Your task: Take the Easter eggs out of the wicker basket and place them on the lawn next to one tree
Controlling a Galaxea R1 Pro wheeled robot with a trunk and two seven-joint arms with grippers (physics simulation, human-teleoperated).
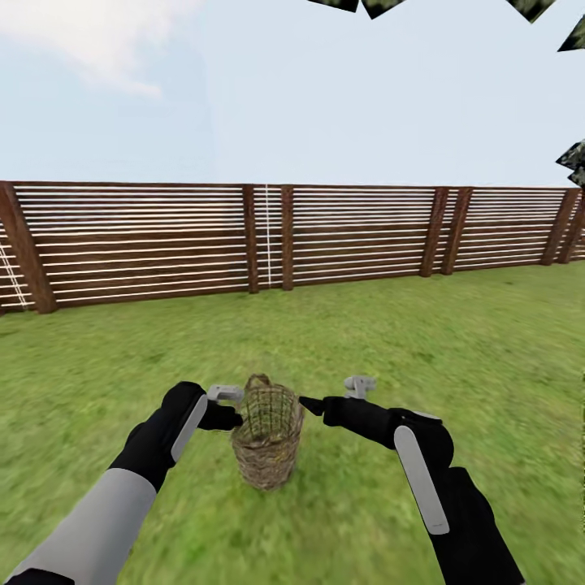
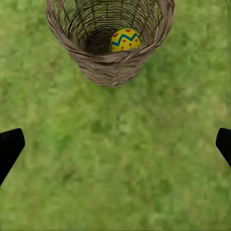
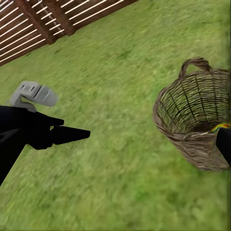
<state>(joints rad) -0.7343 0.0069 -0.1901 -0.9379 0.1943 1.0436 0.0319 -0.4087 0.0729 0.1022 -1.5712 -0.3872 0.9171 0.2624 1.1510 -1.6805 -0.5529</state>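
The wicker basket stands upright on the lawn, straight ahead between my two arms. In the left wrist view I look down into the wicker basket, where one yellow Easter egg with red dots and a blue zigzag lies. A sliver of that egg peeks over the rim in the right wrist view. My left gripper is open just left of the rim and holds nothing. My right gripper is open just right of the rim, also holding nothing. The tree is only partly in view.
A brown slat fence runs across the far edge of the lawn. Scraps of dark foliage hang at the upper right. Open grass spreads all around the basket. In the right wrist view my left gripper points toward the basket.
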